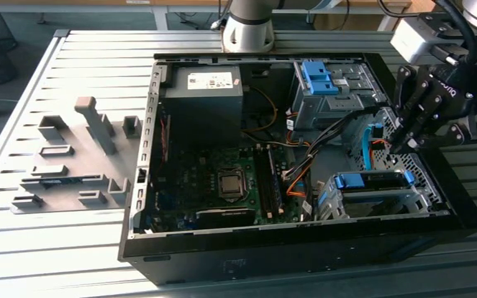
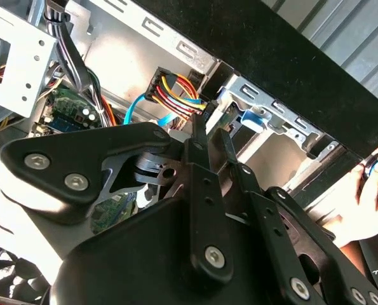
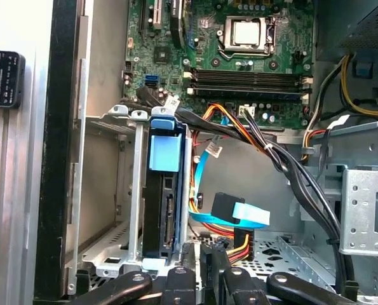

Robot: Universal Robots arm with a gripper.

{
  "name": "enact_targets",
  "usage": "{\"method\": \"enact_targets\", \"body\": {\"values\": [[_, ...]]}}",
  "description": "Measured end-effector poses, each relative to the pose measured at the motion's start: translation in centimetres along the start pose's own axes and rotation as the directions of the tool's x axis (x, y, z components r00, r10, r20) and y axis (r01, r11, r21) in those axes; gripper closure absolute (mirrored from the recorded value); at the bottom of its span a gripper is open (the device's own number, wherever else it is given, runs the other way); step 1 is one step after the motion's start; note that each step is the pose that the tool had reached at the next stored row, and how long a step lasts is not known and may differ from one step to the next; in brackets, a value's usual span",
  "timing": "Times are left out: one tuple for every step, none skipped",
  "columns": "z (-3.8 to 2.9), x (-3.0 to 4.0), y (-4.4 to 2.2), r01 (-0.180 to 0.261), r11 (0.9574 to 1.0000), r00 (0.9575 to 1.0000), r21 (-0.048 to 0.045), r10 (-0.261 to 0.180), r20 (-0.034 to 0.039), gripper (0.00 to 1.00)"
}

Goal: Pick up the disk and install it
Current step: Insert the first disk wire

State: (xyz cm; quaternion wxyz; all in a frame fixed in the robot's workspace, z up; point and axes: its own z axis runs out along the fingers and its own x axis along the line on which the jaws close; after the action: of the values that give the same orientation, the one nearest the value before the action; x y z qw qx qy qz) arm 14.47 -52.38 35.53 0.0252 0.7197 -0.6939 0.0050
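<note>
One disk (image 1: 374,180) sits edge-up in its cage in the exterior view, blue rail showing, just below the gripper (image 1: 406,144). First wrist view — disk (image 3: 166,203) runs lengthwise away from the jaws, which are slightly open, holding nothing.

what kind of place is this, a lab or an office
Most likely a robotics lab or test bench: an open computer case lies on a slatted metal table, a grey fixture plate sits beside it, and the gripper hangs over the drive bays.

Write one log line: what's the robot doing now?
gripper: slightly open, empty | position: over case | disk: seated in cage
</note>
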Motion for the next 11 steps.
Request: {"method": "enact_targets", "body": {"values": [[0.05,-0.02,-0.02,0.0,1.0,1.0,0.0,0.0,-0.0001,0.75],[0.12,-0.03,-0.03,0.0,1.0,1.0,0.0,0.0,-0.0002,0.75],[0.2,-0.05,-0.04,0.0,1.0,1.0,0.0,0.0,-0.0001,0.75],[0.28,-0.06,-0.05,0.0,1.0,1.0,0.0,0.0,0.0,0.75],[0.35,-0.07,-0.05,0.0,1.0,1.0,0.0,0.0,-0.0001,0.75],[0.42,-0.08,-0.05,0.0,1.0,1.0,0.0,0.0,0.0,0.75],[0.47,-0.09,-0.06,0.0,1.0,1.0,0.0,0.0,-0.0001,0.75],[0.48,-0.09,-0.06,0.0,1.0,1.0,0.0,0.0,-0.0001,0.75],[0.48,-0.09,-0.06,0.0,1.0,1.0,0.0,0.0,-0.0002,0.75],[0.41,-0.08,-0.06,0.0,1.0,1.0,0.0,0.0,-0.0003,0.75],[0.32,-0.08,-0.06,0.001,1.0,1.0,0.0,-0.001,-0.0002,0.75]]}}
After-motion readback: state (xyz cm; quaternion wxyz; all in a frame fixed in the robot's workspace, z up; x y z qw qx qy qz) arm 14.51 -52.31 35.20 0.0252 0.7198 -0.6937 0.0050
